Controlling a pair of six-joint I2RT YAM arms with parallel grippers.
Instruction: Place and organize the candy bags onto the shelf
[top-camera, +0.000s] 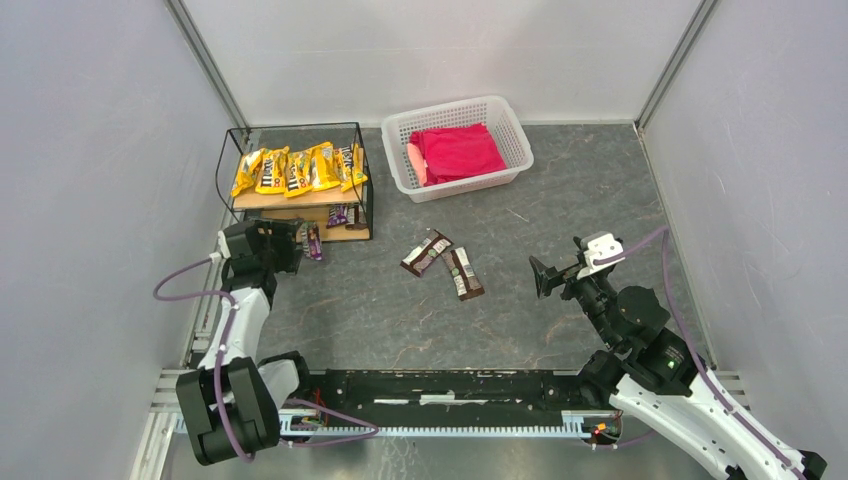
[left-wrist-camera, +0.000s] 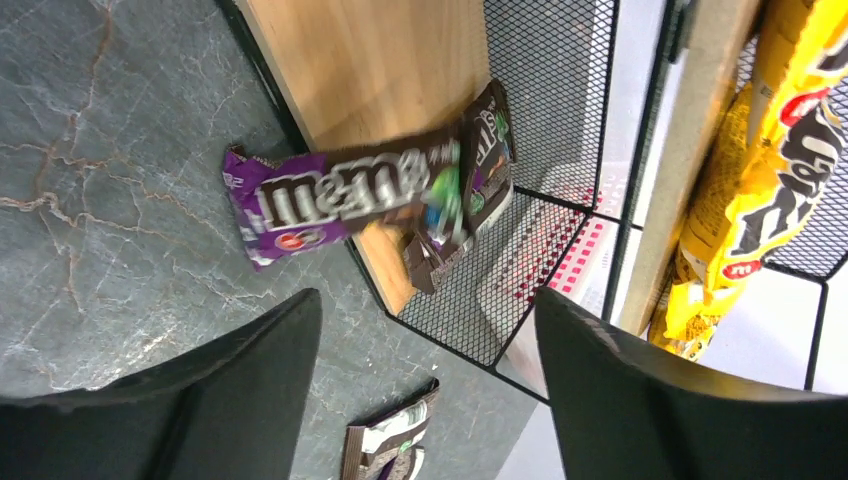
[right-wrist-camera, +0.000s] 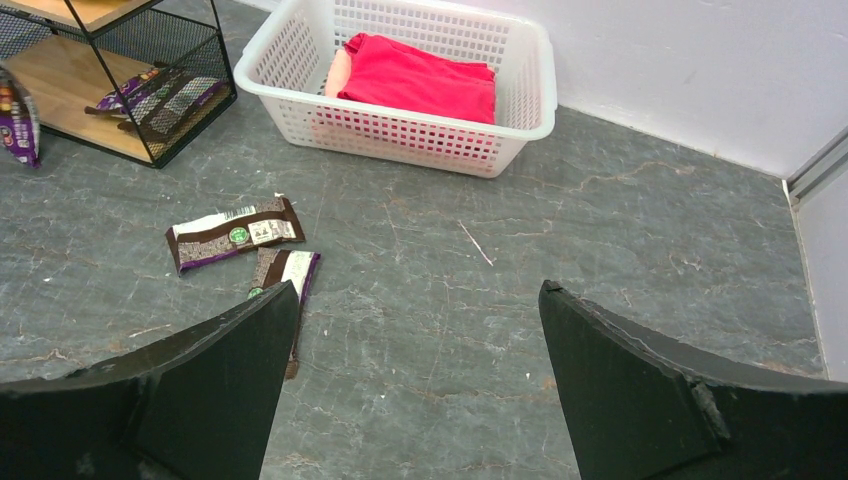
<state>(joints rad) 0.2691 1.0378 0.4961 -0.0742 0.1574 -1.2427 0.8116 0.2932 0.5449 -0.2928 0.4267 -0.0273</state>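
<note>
Black fingers (left-wrist-camera: 200, 400) of the left gripper (left-wrist-camera: 428, 300) fill the bottom of the left wrist view. They stand wide apart and nothing is between them. Just beyond the tips, a purple candy bag (left-wrist-camera: 330, 200) lies across the near edge of the lower board of the shelf (left-wrist-camera: 380, 70). One end is on the wood and the other end is out over the table (left-wrist-camera: 110, 150). It looks blurred, so I cannot tell if it rests firmly there.

Yellow bags (top-camera: 300, 170) lie in a row on the upper board, and some dark packets are on the lower one.

A brown bag (top-camera: 427, 252) and a second brown bag (top-camera: 463, 272) lie loose on the table between the two arms, almost touching each other. The first has its long axis from near left to far right, and the second runs mostly near to far. The right gripper (right-wrist-camera: 418, 290) is also wide open and empty. These two bags lie to its left, and I judge this arm is nearer to them than the left one.

At the far side stands a white basket (top-camera: 520, 150) with a red cloth (top-camera: 455, 150) inside.
</note>
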